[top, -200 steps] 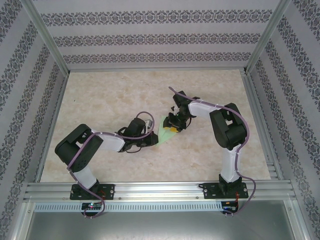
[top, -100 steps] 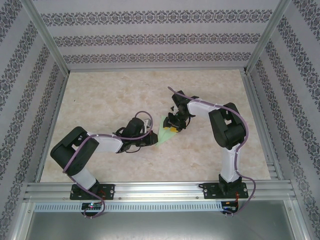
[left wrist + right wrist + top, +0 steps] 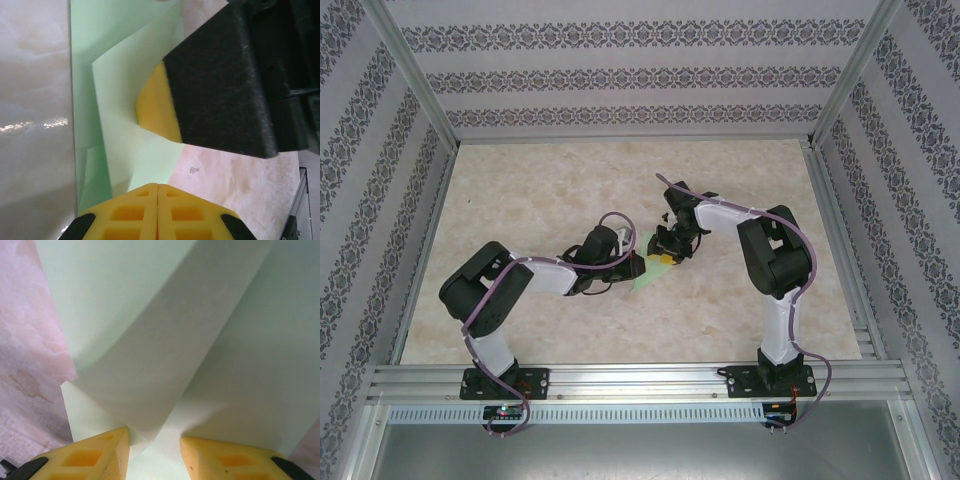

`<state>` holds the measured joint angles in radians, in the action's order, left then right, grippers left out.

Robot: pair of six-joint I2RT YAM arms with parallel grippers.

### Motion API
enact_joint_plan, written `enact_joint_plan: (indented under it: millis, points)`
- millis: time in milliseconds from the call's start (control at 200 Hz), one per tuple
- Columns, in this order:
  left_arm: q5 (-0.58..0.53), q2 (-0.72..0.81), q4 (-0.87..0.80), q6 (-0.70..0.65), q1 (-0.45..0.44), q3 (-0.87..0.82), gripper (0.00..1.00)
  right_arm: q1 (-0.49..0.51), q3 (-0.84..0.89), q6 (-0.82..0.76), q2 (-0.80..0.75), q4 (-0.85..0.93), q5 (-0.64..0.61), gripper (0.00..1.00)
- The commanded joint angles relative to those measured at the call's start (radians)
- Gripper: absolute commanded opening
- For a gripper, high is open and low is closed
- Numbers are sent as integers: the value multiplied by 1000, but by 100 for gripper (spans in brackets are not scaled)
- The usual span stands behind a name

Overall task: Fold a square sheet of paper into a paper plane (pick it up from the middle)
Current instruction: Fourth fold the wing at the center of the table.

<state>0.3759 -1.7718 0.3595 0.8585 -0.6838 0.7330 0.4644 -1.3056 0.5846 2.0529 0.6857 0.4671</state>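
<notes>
We see our left claw [image 3: 157, 192] clenched empty at the pale-green folded paper sheet [image 3: 125, 95], our right claw [image 3: 152, 440] parted astride its raised fold.

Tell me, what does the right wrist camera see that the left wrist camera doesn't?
Right wrist camera: the right gripper, its yellow fingers apart, with a raised fold of the paper running between them.

Left wrist camera: the left gripper, shut, its fingers touching. Also one black finger of the right gripper, with a yellow pad that seems to rest on the paper's folded layers.

Both: the green paper and the pale table.
</notes>
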Motion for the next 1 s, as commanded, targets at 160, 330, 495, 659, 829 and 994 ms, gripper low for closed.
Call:
enact_joint_plan:
  millis: [160,330,495,659,829,994]
  points:
    - [-22,-41,-22,-7,-10,44,7,13,134,0,272,-67,-332,36]
    - [-25,-53,-40,-8,-10,46,7,11,141,2,274,-70,-332,34]
    - [-25,-61,-55,-10,-10,47,7,10,143,3,274,-72,-334,34]
    - [-23,-67,-68,-14,-10,49,6,9,144,3,276,-72,-338,33]
    - [-22,-72,-75,-18,-10,49,6,9,146,5,279,-70,-343,31]
    - [-19,-74,-88,-18,-10,45,6,10,144,4,281,-68,-346,31]
